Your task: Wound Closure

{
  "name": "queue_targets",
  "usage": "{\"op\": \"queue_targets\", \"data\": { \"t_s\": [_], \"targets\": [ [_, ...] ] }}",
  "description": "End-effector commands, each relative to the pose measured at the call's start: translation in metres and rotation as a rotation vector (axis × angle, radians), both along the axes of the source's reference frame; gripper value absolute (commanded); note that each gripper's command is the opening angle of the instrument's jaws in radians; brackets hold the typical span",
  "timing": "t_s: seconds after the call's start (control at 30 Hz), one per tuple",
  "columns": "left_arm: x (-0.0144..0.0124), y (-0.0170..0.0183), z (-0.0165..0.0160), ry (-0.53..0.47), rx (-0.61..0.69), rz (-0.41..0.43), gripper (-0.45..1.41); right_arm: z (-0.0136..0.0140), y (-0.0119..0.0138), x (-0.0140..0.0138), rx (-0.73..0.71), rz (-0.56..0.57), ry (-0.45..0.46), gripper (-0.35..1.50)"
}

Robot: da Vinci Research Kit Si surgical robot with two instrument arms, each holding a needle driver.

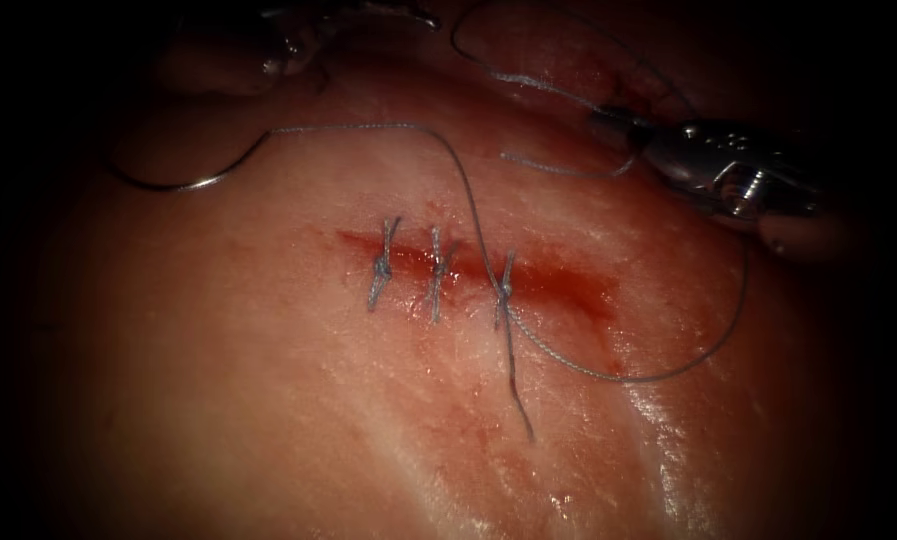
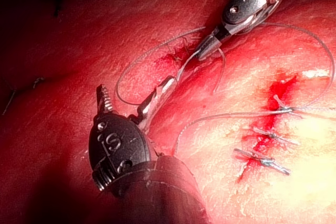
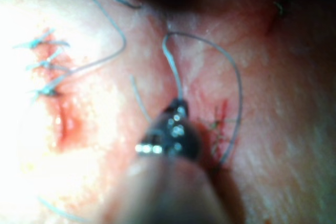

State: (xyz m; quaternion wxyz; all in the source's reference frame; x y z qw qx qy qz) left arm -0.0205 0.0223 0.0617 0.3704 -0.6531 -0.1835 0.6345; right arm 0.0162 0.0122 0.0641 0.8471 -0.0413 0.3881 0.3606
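R tool (image 1: 608, 118) jaws clamped on thread (image 1: 468, 190), tip up-right of cut (image 1: 558, 285). L tool (image 2: 128, 103) jaws apart, nothing held. Needle (image 1: 168, 183) lies free on tissue (image 1: 268, 400), far left of R tool. 3 knots (image 1: 438, 270) seen. Thread best kept slack-free, untangled.

A bright light falls from above on the middle of the field, leaving wet glints, while the edges fade into deep black shadow on every side. No wall, floor, furniture or window can be made out.
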Motion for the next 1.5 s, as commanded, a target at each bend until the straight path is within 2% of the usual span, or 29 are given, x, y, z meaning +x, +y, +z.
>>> {"op": "queue_targets", "data": {
  "t_s": [0.03,0.07,0.1,0.13,0.17,0.2,0.23,0.33,0.4,0.5,0.53,0.63,0.73,0.8,0.83,0.9,1.0,1.03,1.07,1.13,1.27,1.37,1.5],
  "targets": [
    [-0.0002,-0.0006,0.0004,-0.010,0.007,0.006,0.89,0.0011,0.0004,-0.0013,-0.009,0.011,0.002,-0.35],
    [0.0000,-0.0008,0.0001,-0.017,0.006,0.012,0.89,0.0010,0.0006,-0.0019,-0.025,0.018,0.008,-0.35],
    [0.0002,-0.0012,-0.0001,-0.022,0.006,0.018,0.89,0.0007,0.0008,-0.0024,-0.041,0.037,0.032,-0.08],
    [0.0005,-0.0016,-0.0004,-0.029,0.004,0.025,0.89,0.0002,0.0011,-0.0030,-0.066,0.051,0.067,0.57],
    [0.0008,-0.0020,-0.0006,-0.036,0.009,0.029,0.89,-0.0002,0.0014,-0.0033,-0.084,0.064,0.090,1.10],
    [0.0010,-0.0024,-0.0009,-0.042,0.015,0.034,0.89,-0.0010,0.0019,-0.0038,-0.095,0.076,0.108,1.43],
    [0.0011,-0.0026,-0.0011,-0.046,0.020,0.036,0.89,-0.0016,0.0022,-0.0041,-0.100,0.083,0.118,1.48],
    [0.0007,-0.0051,-0.0022,-0.049,0.013,0.058,0.89,-0.0047,0.0023,-0.0053,-0.080,0.062,0.202,1.48],
    [-0.0010,-0.0087,-0.0032,-0.037,0.005,0.130,0.89,-0.0080,0.0021,-0.0064,-0.054,0.078,0.323,1.48],
    [-0.0028,-0.0122,-0.0037,-0.004,-0.019,0.209,0.89,-0.0106,0.0019,-0.0071,-0.037,0.082,0.412,1.48],
    [-0.0034,-0.0133,-0.0039,0.010,-0.033,0.238,0.89,-0.0110,0.0018,-0.0072,-0.028,0.081,0.433,1.48],
    [-0.0048,-0.0166,-0.0043,0.043,-0.072,0.312,0.89,-0.0130,0.0010,-0.0080,0.058,0.082,0.583,1.48],
    [-0.0054,-0.0183,-0.0046,0.058,-0.094,0.345,0.89,-0.0137,0.0004,-0.0082,0.062,0.069,0.636,1.48],
    [-0.0063,-0.0200,-0.0052,0.063,-0.131,0.365,0.89,-0.0143,-0.0016,-0.0078,0.092,0.038,0.720,1.48],
    [-0.0066,-0.0204,-0.0055,0.062,-0.140,0.367,0.89,-0.0143,-0.0020,-0.0076,0.092,0.030,0.729,1.48],
    [-0.0082,-0.0222,-0.0061,0.066,-0.173,0.385,0.89,-0.0134,-0.0054,-0.0050,0.085,-0.007,0.746,1.48],
    [-0.0096,-0.0238,-0.0060,0.095,-0.205,0.441,0.89,-0.0119,-0.0081,-0.0026,0.111,-0.045,0.736,1.48],
    [-0.0096,-0.0238,-0.0060,0.095,-0.205,0.441,0.89,-0.0119,-0.0081,-0.0026,0.111,-0.045,0.736,1.48],
    [-0.0104,-0.0247,-0.0059,0.124,-0.223,0.471,0.89,-0.0108,-0.0095,-0.0010,0.122,-0.048,0.746,1.48],
    [-0.0112,-0.0258,-0.0057,0.150,-0.239,0.492,0.89,-0.0088,-0.0107,0.0011,0.129,-0.029,0.757,1.48],
    [-0.0110,-0.0260,-0.0057,0.148,-0.242,0.495,0.89,-0.0074,-0.0107,0.0017,0.113,0.000,0.749,1.48],
    [-0.0103,-0.0262,-0.0057,0.155,-0.244,0.493,0.89,-0.0048,-0.0107,0.0013,0.095,-0.007,0.750,1.48],
    [-0.0101,-0.0266,-0.0057,0.161,-0.247,0.491,0.89,-0.0025,-0.0111,0.0001,0.117,-0.023,0.669,1.48]
  ]
}}
